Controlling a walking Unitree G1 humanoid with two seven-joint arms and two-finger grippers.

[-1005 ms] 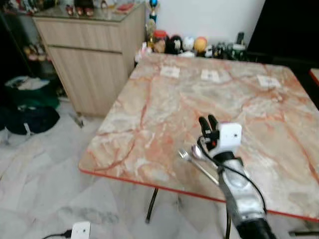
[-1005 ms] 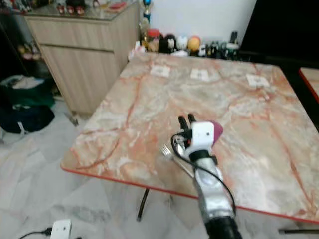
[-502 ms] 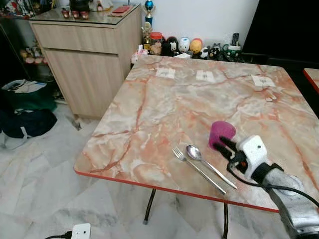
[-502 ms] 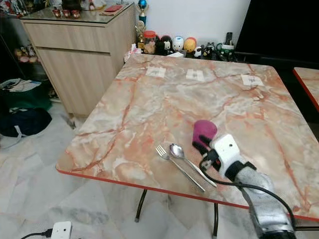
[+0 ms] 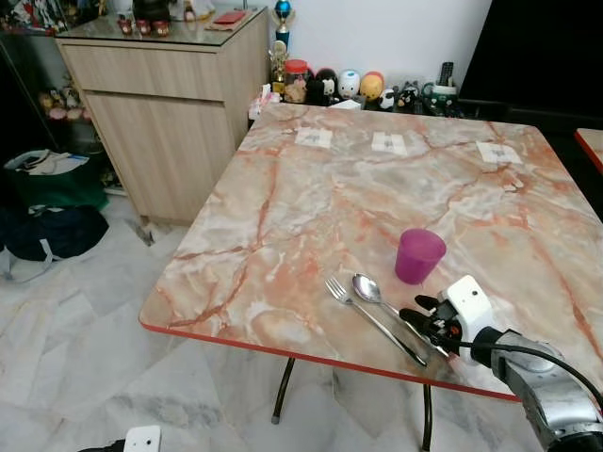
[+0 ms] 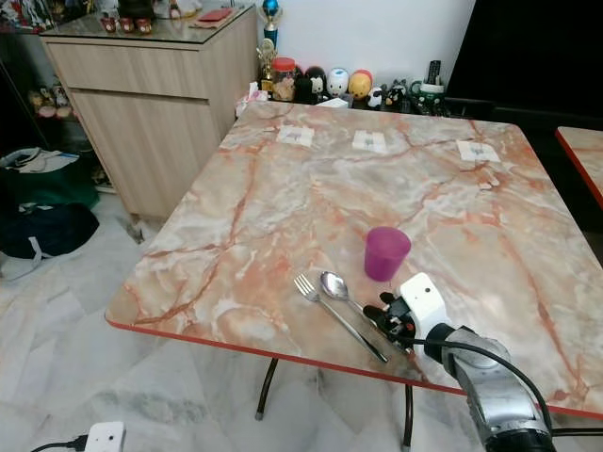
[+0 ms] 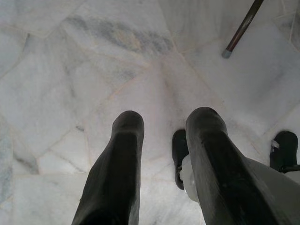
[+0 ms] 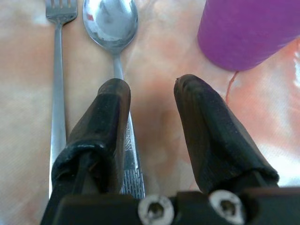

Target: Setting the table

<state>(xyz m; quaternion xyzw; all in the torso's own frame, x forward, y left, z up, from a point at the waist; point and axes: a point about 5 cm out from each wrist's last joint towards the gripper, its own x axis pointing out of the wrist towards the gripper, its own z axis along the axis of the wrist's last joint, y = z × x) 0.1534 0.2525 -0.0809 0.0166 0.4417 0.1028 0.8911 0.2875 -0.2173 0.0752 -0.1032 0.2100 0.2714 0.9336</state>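
Observation:
A purple cup (image 5: 419,255) stands upright on the marble table (image 5: 311,207), near its front right. Just left of it lie a fork (image 5: 372,320) and a spoon (image 5: 377,294) side by side. My right gripper (image 5: 421,317) hovers low at the table's front edge, over the cutlery handles and short of the cup. In the right wrist view its fingers (image 8: 105,117) are open with nothing between them; the spoon (image 8: 110,23) handle runs under one finger and the cup (image 8: 248,33) is ahead. My left gripper (image 7: 164,122) hangs open over the floor.
A wooden cabinet (image 5: 170,104) stands at the left rear. Figurines and jars (image 5: 349,85) line the wall behind the table. Three paper cards (image 5: 391,143) lie near the far edge. Bags (image 5: 47,207) sit on the floor at left, and the white housing of my left gripper shows at the near left.
My right gripper has drawn back from the purple cup toward the table's front edge. The cup now stands free beside the spoon and fork.

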